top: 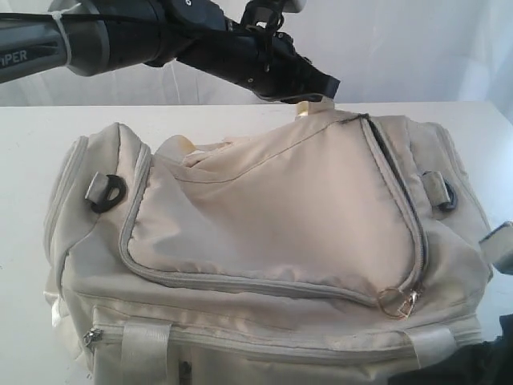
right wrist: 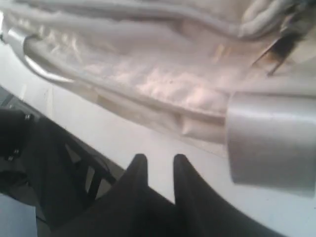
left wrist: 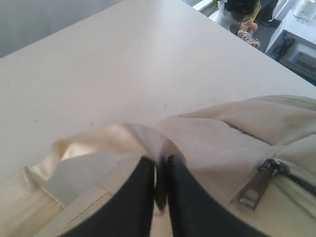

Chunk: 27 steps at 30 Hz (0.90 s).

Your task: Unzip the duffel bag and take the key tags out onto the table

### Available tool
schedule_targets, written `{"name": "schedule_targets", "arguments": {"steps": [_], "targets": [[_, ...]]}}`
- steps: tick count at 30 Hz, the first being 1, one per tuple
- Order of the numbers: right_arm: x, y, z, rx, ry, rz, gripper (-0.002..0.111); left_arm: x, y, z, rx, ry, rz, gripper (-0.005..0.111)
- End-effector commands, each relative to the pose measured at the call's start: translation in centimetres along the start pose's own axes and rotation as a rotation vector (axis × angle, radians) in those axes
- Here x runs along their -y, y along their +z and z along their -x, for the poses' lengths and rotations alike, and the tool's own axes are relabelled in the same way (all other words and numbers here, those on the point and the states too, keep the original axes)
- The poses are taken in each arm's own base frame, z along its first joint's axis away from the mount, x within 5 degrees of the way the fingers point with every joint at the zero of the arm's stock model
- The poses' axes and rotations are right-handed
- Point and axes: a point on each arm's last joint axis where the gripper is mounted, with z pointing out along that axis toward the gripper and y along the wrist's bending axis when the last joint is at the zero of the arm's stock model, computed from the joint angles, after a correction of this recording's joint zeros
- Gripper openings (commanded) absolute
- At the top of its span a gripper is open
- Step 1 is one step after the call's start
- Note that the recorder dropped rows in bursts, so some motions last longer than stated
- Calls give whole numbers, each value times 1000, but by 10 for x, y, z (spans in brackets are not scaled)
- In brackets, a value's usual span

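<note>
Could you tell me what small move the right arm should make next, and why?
Probably bring the right gripper to the zipper pull on the duffel bag, at the flap's near right corner. Its jaws stand slightly apart on nothing, beside the bag, and the zip along the front edge looks closed.

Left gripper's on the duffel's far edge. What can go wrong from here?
1. The left gripper pinches a loose fold of the duffel bag, not the zipper pull beside it. A tug would probably lift cloth, or slip off, rather than unzip.
2. The right gripper holds nothing, by the edge of the table. With the bag unbraced, it may slide when pulled.
</note>
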Motion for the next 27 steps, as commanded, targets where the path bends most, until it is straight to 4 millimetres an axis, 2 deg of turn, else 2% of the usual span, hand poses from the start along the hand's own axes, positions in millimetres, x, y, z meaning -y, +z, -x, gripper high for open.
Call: {"name": "schedule_targets", "arguments": {"steps": [1,3,6,9,12,16,19,25,27], "targets": [[-6,-6,2,-18,-53,18,62,1,-11,8,-3,72,26,60],[-13,-13,8,-22,-90,22,63,4,-19,11,-12,89,17,68],[-21,-34,27,20,-146,-95,63,15,-44,21,-41,149,2,67],[-21,-62,52,153,-171,-329,63,35,-83,23,-165,209,-87,67],[-21,-74,69,320,-197,-418,63,50,-107,13,-336,236,-207,67],[-3,-58,92,302,-152,-440,64,70,-126,3,-482,183,-435,67],[9,-46,106,236,-125,-449,64,83,-126,0,-448,177,-546,66],[22,-33,130,174,-92,-448,64,117,-132,-23,-498,240,-635,45],[24,-30,135,167,-83,-440,64,127,-137,-29,-474,261,-634,43]]}}
